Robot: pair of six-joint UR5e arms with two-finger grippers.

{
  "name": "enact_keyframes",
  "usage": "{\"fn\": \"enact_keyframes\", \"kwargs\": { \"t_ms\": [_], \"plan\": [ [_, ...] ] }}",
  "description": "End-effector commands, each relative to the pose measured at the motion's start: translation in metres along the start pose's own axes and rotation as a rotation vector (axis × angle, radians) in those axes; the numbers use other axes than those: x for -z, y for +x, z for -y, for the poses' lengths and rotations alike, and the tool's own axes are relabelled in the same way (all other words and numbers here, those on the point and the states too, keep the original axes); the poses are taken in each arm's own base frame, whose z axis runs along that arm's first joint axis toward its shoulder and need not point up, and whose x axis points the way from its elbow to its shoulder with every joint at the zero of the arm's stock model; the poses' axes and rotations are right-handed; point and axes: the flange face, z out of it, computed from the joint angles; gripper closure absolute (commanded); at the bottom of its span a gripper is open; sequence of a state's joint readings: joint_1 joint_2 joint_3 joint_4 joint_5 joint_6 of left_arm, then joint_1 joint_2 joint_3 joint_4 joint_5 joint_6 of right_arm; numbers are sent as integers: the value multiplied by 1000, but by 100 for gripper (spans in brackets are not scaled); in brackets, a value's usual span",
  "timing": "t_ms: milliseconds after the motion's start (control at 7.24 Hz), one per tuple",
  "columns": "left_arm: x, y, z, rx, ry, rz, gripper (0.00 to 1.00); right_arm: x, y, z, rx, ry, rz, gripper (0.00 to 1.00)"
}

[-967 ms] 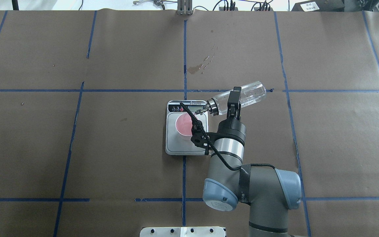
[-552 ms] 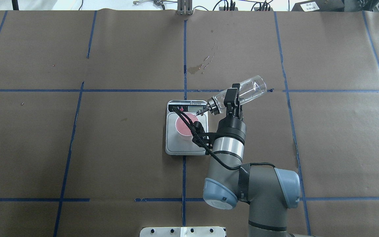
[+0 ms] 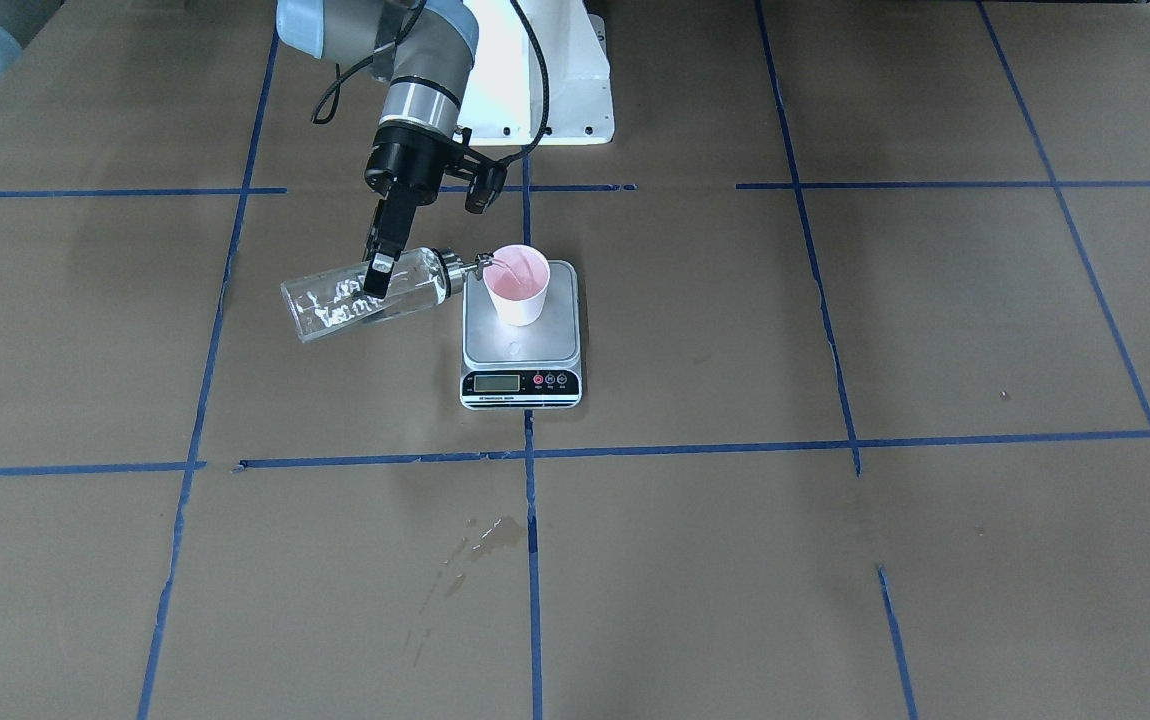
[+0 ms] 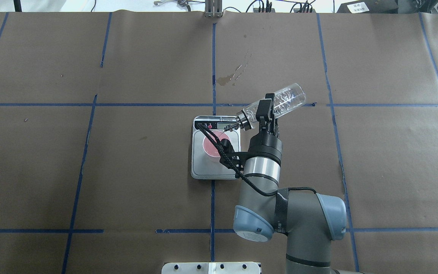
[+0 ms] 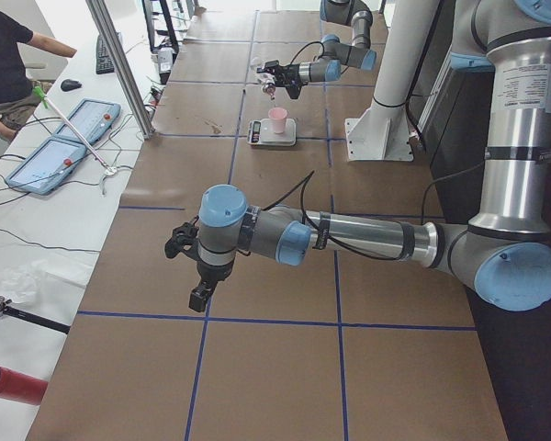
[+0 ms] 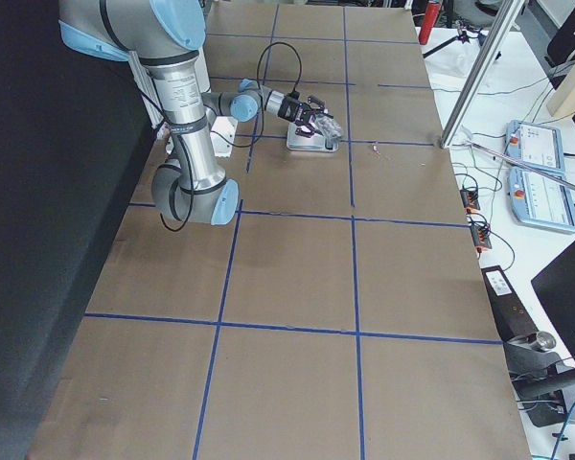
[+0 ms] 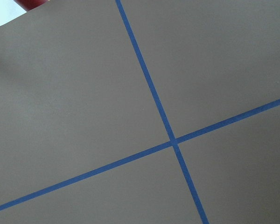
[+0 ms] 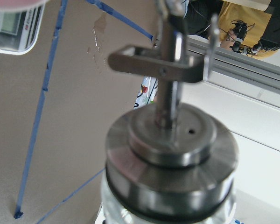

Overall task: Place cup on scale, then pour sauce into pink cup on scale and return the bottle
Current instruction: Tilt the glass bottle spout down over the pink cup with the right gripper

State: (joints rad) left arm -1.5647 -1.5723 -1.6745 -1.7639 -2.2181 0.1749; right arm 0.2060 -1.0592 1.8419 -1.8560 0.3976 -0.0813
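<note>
The pink cup (image 3: 518,285) stands upright on the steel scale (image 3: 520,352); from overhead the cup (image 4: 210,147) is partly hidden by my wrist's cable. My right gripper (image 3: 380,272) is shut on the clear glass bottle (image 3: 350,300), held tipped on its side beside the scale. Its silver cap and spout (image 3: 475,264) reach the cup's rim. The clear sauce lies along the bottle's glass (image 4: 285,99). The right wrist view shows the cap (image 8: 172,158) close up. My left gripper (image 5: 197,296) hangs over bare table far from the scale; I cannot tell whether it is open or shut.
A wet stain (image 4: 228,78) marks the brown paper beyond the scale. Blue tape lines (image 4: 213,68) grid the table. The robot's white base (image 3: 545,90) stands behind the scale. An operator (image 5: 5,55) and tablets are beside the table's far side.
The bottle's base has risen, so it tips more steeply. The cap and spout have shifted a little toward the cup. The cup and scale have not moved.
</note>
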Motion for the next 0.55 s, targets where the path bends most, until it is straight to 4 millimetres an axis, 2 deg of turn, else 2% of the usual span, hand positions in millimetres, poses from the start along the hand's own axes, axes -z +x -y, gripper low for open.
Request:
{"fn": "enact_keyframes", "kwargs": {
  "t_ms": [0, 414],
  "plan": [
    [1, 1, 1, -1, 2, 0, 0, 1, -9, 0, -146, 12, 10, 100],
    [2, 1, 2, -1, 3, 1, 0, 12, -22, 5, -333, 29, 47, 100]
  ]
}}
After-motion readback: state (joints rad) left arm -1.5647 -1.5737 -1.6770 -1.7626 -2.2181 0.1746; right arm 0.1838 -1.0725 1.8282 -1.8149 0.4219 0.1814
